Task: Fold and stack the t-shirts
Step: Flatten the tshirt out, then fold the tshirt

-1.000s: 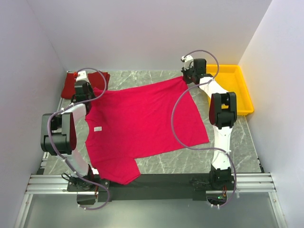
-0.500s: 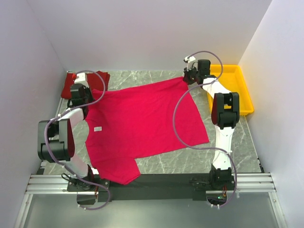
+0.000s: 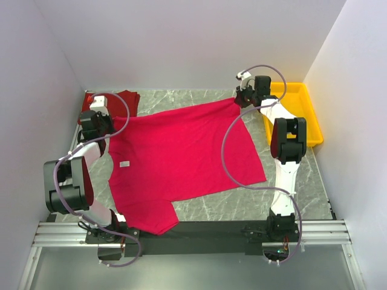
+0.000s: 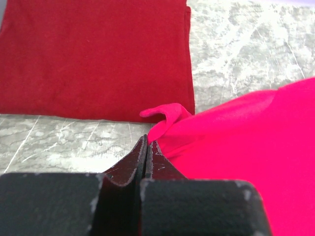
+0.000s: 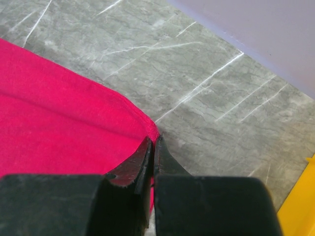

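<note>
The crimson shirt point(image 3: 181, 151) lies spread flat in the middle of the desk point(image 3: 242, 205), its long axis running left to right. The neck label point(image 3: 124, 164) sits toward the left arm and the hem toward the right arm. One sleeve points at the near edge, the other at the far left.

Both arms reach to the shirt's far edge, one at each end. The left fingers point(image 4: 146, 147) are pressed together and appear to nip the cloth at the far sleeve. In the left wrist view the crimson edge rises to the tips and a small curl of cloth sticks out just beyond them. The right fingers point(image 5: 151, 147) are likewise pressed together, pinching the far hem corner, whose stitched edge ends right at the tips. Bare desk lies beyond.

So the held edge stretches between the two arms, and the rest of the shirt lies on the near side of the fingers, toward the bases. My judgement is that a fold would carry this far edge toward the near one, both arms moving together so the cloth stays taut.

The dark shirt point(image 3: 124, 99) lies folded flat in the far left corner, just beyond the left fingers and close beside the crimson sleeve. That makes the left arm the nearer one for stacking.

The yellow tray point(image 3: 300, 109) stands at the far right, past the right arm. Nothing shows in the part of it left in view.
</note>
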You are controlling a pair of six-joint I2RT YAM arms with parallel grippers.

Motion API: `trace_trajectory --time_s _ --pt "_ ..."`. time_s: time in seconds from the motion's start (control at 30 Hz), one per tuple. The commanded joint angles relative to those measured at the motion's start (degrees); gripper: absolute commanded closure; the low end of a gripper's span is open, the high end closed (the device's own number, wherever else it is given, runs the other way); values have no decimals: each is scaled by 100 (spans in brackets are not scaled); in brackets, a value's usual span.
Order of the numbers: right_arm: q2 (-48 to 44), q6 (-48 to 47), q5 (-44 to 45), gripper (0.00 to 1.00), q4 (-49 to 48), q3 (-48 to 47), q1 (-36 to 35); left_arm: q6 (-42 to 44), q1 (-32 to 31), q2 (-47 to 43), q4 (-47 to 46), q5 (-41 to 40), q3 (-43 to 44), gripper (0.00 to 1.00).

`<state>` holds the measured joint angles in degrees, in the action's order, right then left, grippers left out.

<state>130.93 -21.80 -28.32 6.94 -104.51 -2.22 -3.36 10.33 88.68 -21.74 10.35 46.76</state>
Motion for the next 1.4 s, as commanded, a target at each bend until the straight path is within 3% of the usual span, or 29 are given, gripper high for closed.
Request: trace_trajectory --time_s 0.0,0.57,0.8,1.37 --pt "-463 -131 -122 100 -70 36 63 239 57 -255 -173 398 -71 99" --pt "-666 -632 -640 100 351 186 195 616 110 -413 126 406 -211 99" --pt "-578 -1142 -711 100 1028 -175 195 775 127 -466 293 424 -220 99" --pt "-710 -1344 -1036 100 818 45 433 1135 154 -677 565 547 -343 99"
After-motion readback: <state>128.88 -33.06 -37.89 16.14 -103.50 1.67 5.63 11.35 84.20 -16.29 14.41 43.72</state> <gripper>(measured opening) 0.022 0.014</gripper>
